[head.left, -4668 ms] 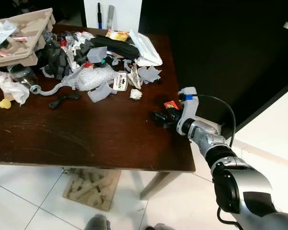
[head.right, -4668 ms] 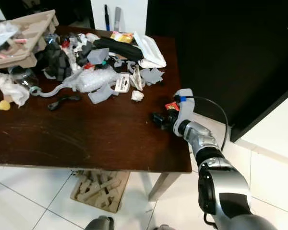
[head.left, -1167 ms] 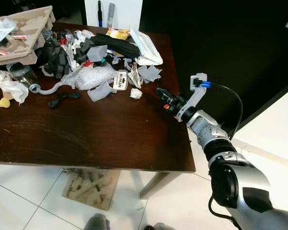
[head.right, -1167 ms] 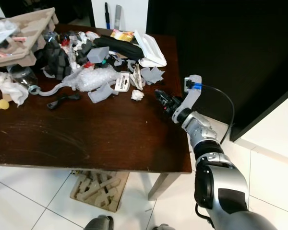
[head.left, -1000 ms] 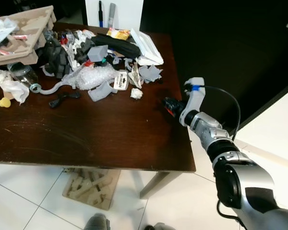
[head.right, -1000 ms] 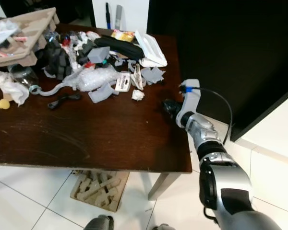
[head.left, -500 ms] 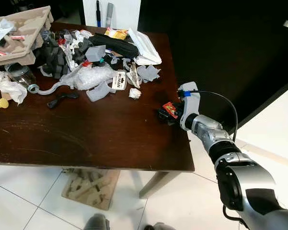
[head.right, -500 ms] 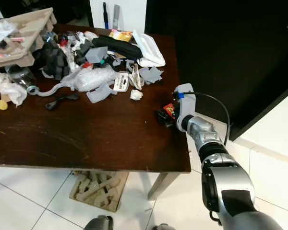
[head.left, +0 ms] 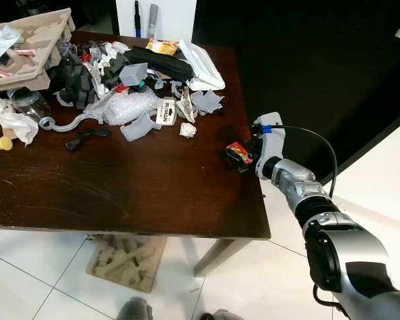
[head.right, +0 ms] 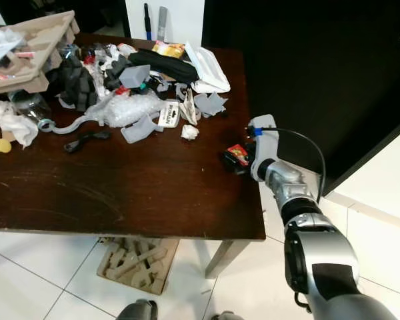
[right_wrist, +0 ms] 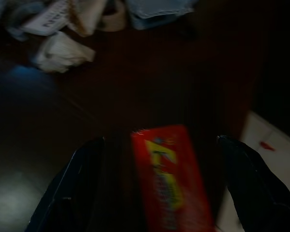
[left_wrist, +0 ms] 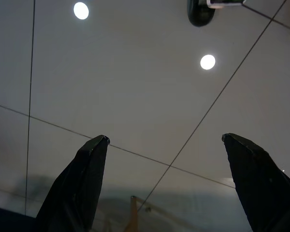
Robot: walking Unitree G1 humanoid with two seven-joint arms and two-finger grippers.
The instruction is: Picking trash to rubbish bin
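Observation:
A small red wrapper (head.left: 239,152) lies on the dark wooden table (head.left: 120,180) close to its right edge. My right gripper (head.left: 235,157) is low over it, reaching in from the right. In the right wrist view the red wrapper (right_wrist: 171,179) sits between the two black fingers (right_wrist: 72,193), which stand wide apart and open. A crumpled white paper ball (head.left: 188,130) rests a short way further in on the table. My left gripper (left_wrist: 166,183) hangs open above a pale tiled floor.
A heap of mixed trash (head.left: 133,100) covers the far half of the table, with a cardboard tray (head.left: 27,47) at the far left. A cardboard insert (head.left: 123,263) lies on the white tiles under the table. A dark cabinet (head.left: 320,67) stands to the right.
My right gripper, already low a second ago, has shifted a little sideways at the table's right edge. It now straddles the red wrapper.

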